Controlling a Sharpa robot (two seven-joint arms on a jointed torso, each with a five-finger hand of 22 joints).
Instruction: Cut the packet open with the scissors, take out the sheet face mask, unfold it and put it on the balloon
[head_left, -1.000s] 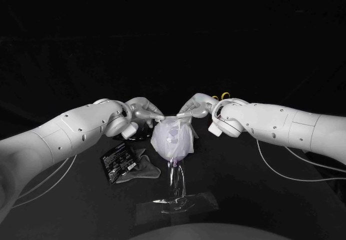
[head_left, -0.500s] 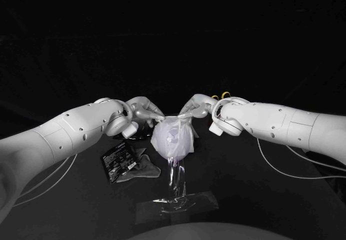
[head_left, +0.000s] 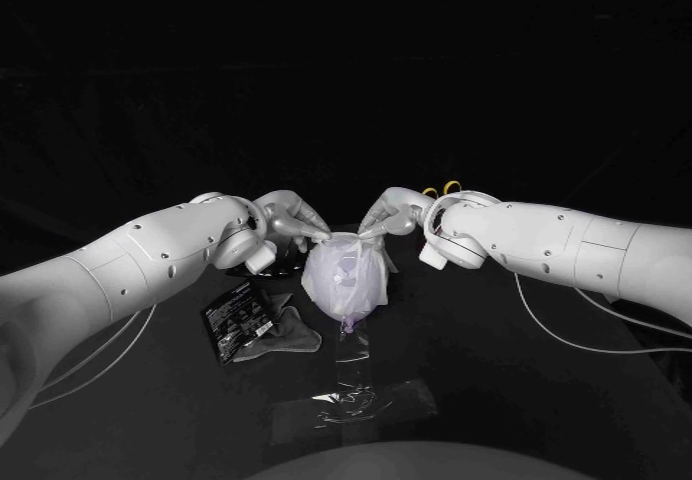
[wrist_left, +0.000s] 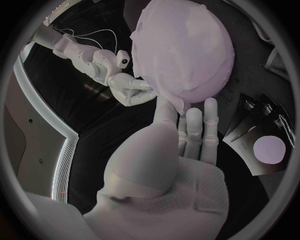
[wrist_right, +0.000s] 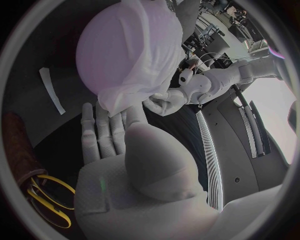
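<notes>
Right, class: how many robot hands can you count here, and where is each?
2. The left robot hand is at the balloon's upper left, the right robot hand at its upper right; both pinch the sheet face mask.

both arms on my feed are smooth white shells: left arm and right arm, rounded segs w/ small dark screw dots along the panels. wrist collars are fat, round, white w/ a dark band. left hand and right hand are silver-grey w/ slim fingers; on the wrist cams i see a fine mesh patch near the wrist. thin white cables loop under each forearm.
</notes>
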